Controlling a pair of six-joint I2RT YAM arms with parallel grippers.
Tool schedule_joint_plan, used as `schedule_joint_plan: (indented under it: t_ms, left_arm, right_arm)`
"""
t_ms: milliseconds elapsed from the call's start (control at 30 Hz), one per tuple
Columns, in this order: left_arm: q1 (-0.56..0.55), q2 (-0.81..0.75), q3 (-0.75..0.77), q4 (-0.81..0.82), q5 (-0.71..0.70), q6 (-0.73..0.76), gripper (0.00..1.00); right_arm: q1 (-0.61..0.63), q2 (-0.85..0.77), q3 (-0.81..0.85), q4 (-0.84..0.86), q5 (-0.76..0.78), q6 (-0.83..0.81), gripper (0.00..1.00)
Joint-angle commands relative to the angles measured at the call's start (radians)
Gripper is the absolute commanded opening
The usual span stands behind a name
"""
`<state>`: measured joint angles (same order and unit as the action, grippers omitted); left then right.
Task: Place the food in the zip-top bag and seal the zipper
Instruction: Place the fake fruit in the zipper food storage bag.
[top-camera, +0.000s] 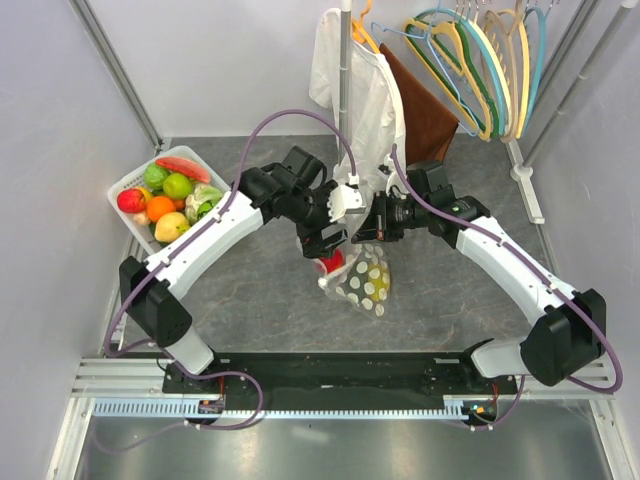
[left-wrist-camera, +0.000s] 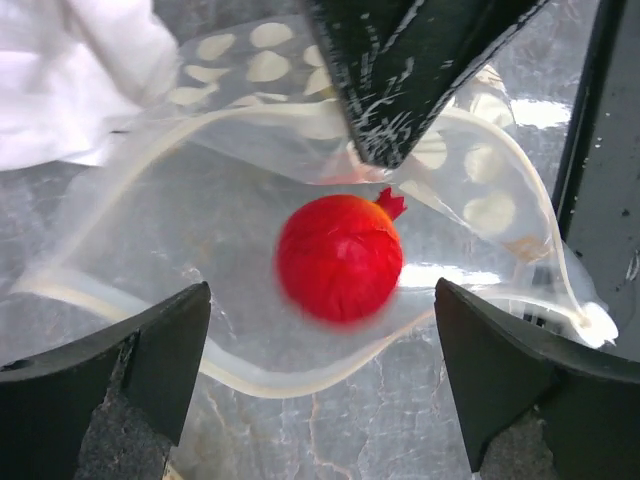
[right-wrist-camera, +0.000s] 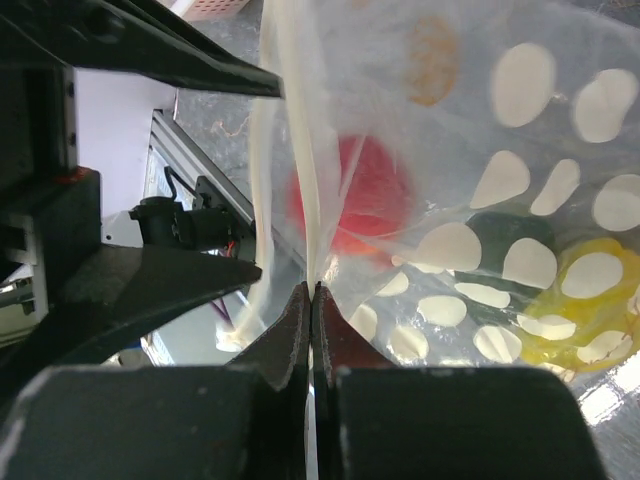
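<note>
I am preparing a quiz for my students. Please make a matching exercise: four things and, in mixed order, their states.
1 left gripper
2 right gripper
3 red fruit
4 white basket

a shut on the zip-top bag edge
b holds other fruits
c open, facing the bag's mouth
d inside the bag

Pairs: 1-c, 2-a, 3-d, 4-b

A red toy fruit (left-wrist-camera: 340, 258) sits inside the clear dotted zip-top bag (left-wrist-camera: 470, 165), its zipper (left-wrist-camera: 290, 385) unsealed.
</note>
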<state>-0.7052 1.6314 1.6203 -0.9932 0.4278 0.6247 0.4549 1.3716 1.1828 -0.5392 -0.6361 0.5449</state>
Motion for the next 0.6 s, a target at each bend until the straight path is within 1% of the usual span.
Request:
schedule_joint_plan:
  t_ms: [0,100,133,167,200,233,267,300,333,400,433,467,500,567]
  left_arm:
    - [0.006,-0.093,0.070,-0.008,-0.037,-0.010,1.00]
    - [0.047,-0.177,0.095,-0.065,0.003,0.000,1.00]
    - [0.097,-0.195,0.099,-0.077,0.005,0.001,1.00]
    - [0.137,-0.209,0.098,-0.096,0.035,0.009,1.00]
    - [0.188,-0.229,0.095,-0.128,0.061,0.029,1.00]
    - [0.310,-0.229,0.090,-0.145,0.112,0.036,1.00]
    - [0.375,-0.228,0.087,-0.162,0.141,0.049,1.00]
    - [0.435,-0.208,0.087,-0.180,0.164,0.085,0.99]
    - [0.532,-0.199,0.085,-0.211,0.181,0.104,0.99]
    - [0.605,-0.174,0.063,-0.214,0.183,0.139,0.99]
    - [0.669,-0.156,0.055,-0.211,0.180,0.145,0.99]
    - [0.697,-0.134,0.056,-0.205,0.171,0.132,0.99]
    - [0.764,-0.077,0.067,-0.202,0.158,0.119,0.99]
    - [0.814,-0.022,0.124,-0.197,0.143,0.057,1.00]
  right_arm:
    - [-0.004,-0.034,0.015,-0.001,-0.020,-0.014,0.00]
    - [-0.004,-0.034,0.017,-0.001,-0.020,-0.016,0.00]
    - [-0.004,-0.034,0.015,0.001,-0.020,-0.016,0.00]
    - [-0.005,-0.034,0.015,0.001,-0.020,-0.016,0.00]
    - [-0.004,-0.032,0.015,0.001,-0.022,-0.016,0.00]
    - [-0.005,-0.031,0.015,0.001,-0.020,-0.017,0.00]
    - [-0.004,-0.031,0.014,0.001,-0.020,-0.017,0.00]
    - [-0.004,-0.029,0.014,0.001,-0.022,-0.017,0.00]
    - [-0.004,-0.029,0.012,0.002,-0.022,-0.016,0.00]
    - [-0.004,-0.029,0.011,0.005,-0.022,-0.017,0.00]
    - [-0.005,-0.029,0.009,0.004,-0.022,-0.016,0.00]
    - [-0.004,-0.029,0.009,0.005,-0.022,-0.017,0.00]
    - [-0.004,-0.029,0.008,0.005,-0.023,-0.017,0.00]
    - [-0.004,-0.031,0.008,0.007,-0.025,-0.014,0.00]
